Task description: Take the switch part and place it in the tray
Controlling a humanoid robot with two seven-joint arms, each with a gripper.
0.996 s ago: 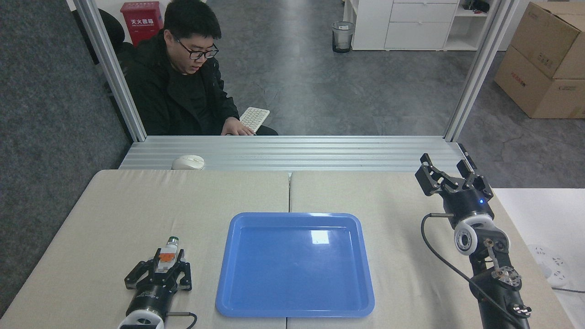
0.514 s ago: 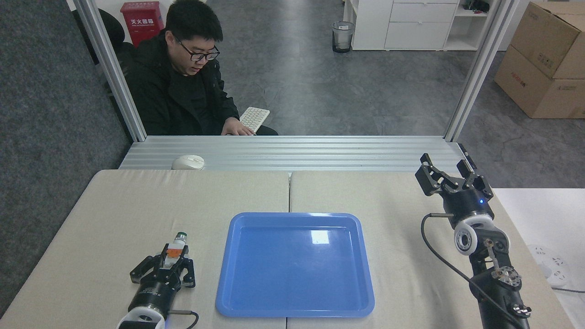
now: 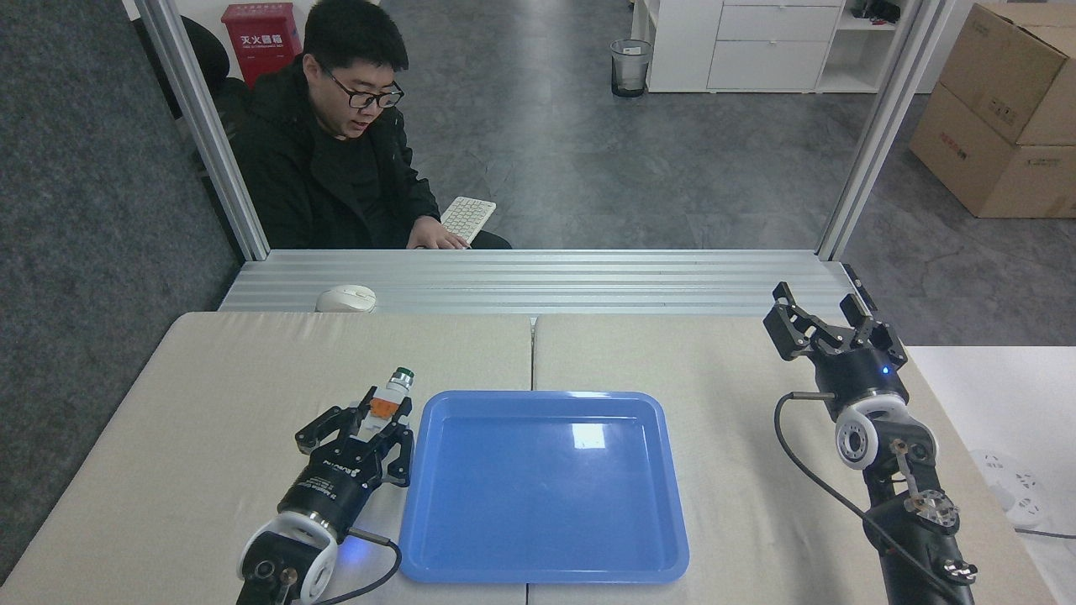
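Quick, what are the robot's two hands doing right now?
Left gripper: closed on the switch part, beside the tray.
Right gripper: open, holding nothing.

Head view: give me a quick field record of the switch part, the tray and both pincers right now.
switch part: small white plastic block with orange middle and green button, held just left of the tray's rim
tray: large glossy blue plastic tray, nothing in it
left pincer: shut on the switch part
right pincer: open, holding nothing, far right
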